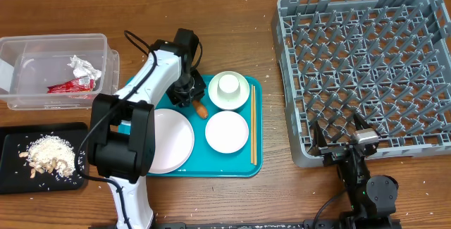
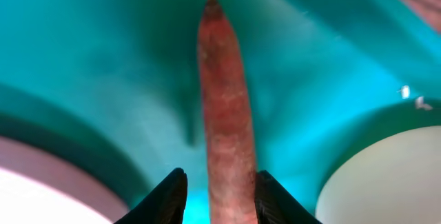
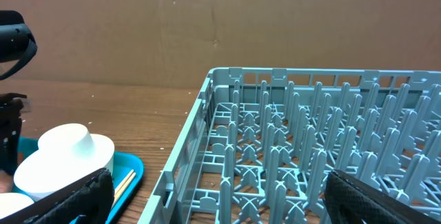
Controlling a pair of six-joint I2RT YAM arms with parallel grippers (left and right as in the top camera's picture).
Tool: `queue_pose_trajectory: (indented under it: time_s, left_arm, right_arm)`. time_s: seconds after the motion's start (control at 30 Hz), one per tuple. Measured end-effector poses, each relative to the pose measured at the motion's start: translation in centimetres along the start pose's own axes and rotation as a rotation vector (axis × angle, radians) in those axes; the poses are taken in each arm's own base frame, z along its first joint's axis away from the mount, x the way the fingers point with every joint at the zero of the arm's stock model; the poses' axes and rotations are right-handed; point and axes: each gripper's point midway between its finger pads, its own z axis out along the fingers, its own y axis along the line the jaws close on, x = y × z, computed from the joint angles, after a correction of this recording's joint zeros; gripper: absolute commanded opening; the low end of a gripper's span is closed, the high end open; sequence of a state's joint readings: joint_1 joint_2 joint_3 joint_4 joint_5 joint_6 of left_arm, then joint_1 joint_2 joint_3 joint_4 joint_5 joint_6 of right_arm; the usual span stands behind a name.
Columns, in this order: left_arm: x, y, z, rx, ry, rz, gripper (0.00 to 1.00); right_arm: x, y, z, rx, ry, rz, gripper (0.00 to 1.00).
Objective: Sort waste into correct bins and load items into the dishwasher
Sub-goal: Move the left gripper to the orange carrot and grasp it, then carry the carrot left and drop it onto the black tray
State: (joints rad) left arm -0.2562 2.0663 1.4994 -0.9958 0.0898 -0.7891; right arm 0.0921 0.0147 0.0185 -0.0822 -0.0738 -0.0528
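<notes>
Straddling the sausage [image 2: 226, 114] with the left gripper [image 2: 221, 176], can't tell if clamped, so risking a slippery roll right toward the near bowl [image 2: 386, 176].

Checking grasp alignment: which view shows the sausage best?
Left wrist: the sausage fills the frame, lying on the teal tray between the jaws. Overhead shows only its orange tip, the rest hidden. Right wrist shows just a bit of it at the left edge.

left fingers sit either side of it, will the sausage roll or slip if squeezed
The sausage looks round and tapered, so it could roll on the smooth tray if nudged sideways. Small beside the plate, it is probably light. Its mottled skin hints at softness.
</notes>
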Motion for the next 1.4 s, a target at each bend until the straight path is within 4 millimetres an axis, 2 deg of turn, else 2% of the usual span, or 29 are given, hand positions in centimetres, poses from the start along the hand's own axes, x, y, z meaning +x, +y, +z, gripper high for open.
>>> queue_pose_trajectory:
  time_s: [0.3, 0.37, 0.43, 0.5, 0.73, 0.83, 1.07, 1.13, 1.2, 1.4]
  left_arm:
    - [0.7, 0.5, 1.5, 0.0, 0.003, -0.011, 0.33]
    - [0.6, 0.4, 1.5, 0.009, -0.006, -0.013, 0.26]
    - [0.6, 0.5, 1.5, 0.009, -0.009, -0.014, 0.13]
    - [0.6, 0.5, 1.5, 0.009, -0.01, -0.015, 0.06]
    - [1.2, 1.1, 0.9, -0.021, 0.019, -0.013, 0.04]
    - [1.2, 1.1, -0.8, -0.043, 0.034, -0.002, 0.04]
    - [-2.3, 0.4, -7.5, -0.017, -0.046, -0.03, 0.04]
    - [-3.2, 1.1, -8.9, -0.017, -0.057, -0.059, 0.04]
    - [-4.1, 2.8, -10.3, -0.038, -0.062, -0.101, 0.04]
    - [-6.2, 10.7, -13.1, -0.141, -0.051, -0.282, 0.04]
  right_arm:
    - [0.0, 0.0, 0.0, 0.0, 0.0, 0.0, 1.0]
    - [0.0, 0.0, 0.0, 0.0, 0.0, 0.0, 1.0]
    - [0.0, 0.0, 0.0, 0.0, 0.0, 0.0, 1.0]
    - [0.0, 0.0, 0.0, 0.0, 0.0, 0.0, 1.0]
    - [0.0, 0.0, 0.0, 0.0, 0.0, 0.0, 1.0]
    - [0.0, 0.0, 0.0, 0.0, 0.0, 0.0, 1.0]
    - [0.0, 0.0, 0.0, 0.0, 0.0, 0.0, 1.0]
    - [0.0, 0.0, 0.0, 0.0, 0.0, 0.0, 1.0]
    - [0.0, 0.0, 0.0, 0.0, 0.0, 0.0, 1.0]
    - [0.0, 0.0, 0.0, 0.0, 0.0, 0.0, 1.0]
